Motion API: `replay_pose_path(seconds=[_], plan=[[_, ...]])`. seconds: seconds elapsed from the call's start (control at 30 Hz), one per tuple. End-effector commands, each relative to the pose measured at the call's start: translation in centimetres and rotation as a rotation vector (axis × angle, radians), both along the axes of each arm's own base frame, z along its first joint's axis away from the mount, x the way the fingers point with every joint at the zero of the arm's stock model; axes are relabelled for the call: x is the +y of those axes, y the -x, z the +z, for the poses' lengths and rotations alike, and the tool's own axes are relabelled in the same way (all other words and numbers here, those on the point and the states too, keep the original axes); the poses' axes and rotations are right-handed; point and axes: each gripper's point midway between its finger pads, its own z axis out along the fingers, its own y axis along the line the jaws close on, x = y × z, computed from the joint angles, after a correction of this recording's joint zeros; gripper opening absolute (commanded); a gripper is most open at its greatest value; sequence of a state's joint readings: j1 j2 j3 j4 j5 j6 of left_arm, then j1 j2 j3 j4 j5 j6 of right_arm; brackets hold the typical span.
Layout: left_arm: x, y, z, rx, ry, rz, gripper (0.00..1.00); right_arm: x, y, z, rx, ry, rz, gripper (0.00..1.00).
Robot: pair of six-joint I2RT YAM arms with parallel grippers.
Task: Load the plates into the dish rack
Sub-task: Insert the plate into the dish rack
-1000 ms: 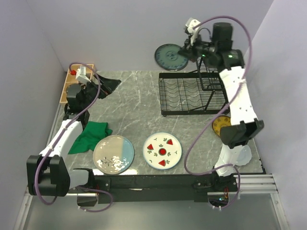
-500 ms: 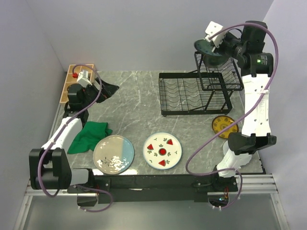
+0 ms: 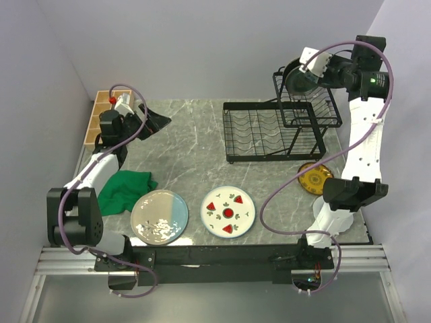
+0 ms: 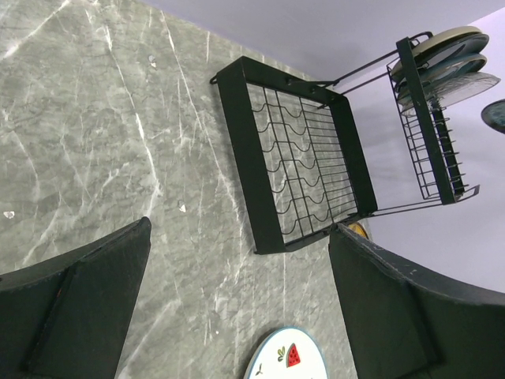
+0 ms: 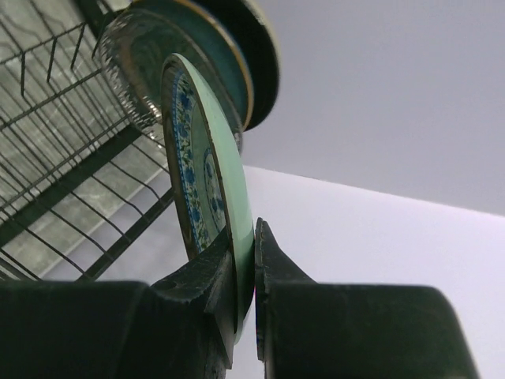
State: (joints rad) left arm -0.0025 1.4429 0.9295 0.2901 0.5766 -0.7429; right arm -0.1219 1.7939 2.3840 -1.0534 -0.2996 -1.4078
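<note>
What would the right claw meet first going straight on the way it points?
Probably the clear glass plate standing in the upper basket of the dish rack: the blue-patterned plate in the right claw points edge-on at it. Gap unclear.

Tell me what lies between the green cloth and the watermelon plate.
The cream-and-blue plate lies between the cloth and the watermelon plate; the top view shows it.
</note>
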Motion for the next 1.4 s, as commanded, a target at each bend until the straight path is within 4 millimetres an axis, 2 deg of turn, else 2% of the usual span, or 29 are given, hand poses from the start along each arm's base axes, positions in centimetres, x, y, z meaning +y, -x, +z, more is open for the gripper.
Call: replay_pose_path(seconds=[0.0,0.17,0.3,0.43,0.67,0.9,1.37], plan=[[-0.4,-0.9,2.7,-0.089,-0.003,-0.037,0.99,-0.5,-0.4,-0.1,0.001,0.083,0.043,0.00],[-0.4,-0.8,2.2,-0.071,0.001,-0.038,0.99,-0.5,-1.2,-1.5,0.032,0.125,0.092,0.00],[-0.4,-0.7,1.9,-0.062,0.003,-0.033,0.99,-0.4,-2.1,-1.6,0.022,0.142,0.109,0.00],[-0.3,-0.5,2.0,-0.059,0.000,-0.023,0.99,-0.2,-2.9,-0.3,-0.044,0.136,0.117,0.00],[-0.2,-0.4,2.1,-0.056,0.006,-0.017,1.00,0.7,-2.9,1.8,-0.119,0.084,0.137,0.00],[-0.3,-0.5,2.1,-0.050,0.008,-0.027,0.99,1.2,-3.0,0.0,-0.072,0.058,0.159,0.00],[-0.3,0.0,1.4,-0.032,0.010,-0.024,0.99,0.9,-4.8,-3.1,-0.002,0.092,0.198,0.00]])
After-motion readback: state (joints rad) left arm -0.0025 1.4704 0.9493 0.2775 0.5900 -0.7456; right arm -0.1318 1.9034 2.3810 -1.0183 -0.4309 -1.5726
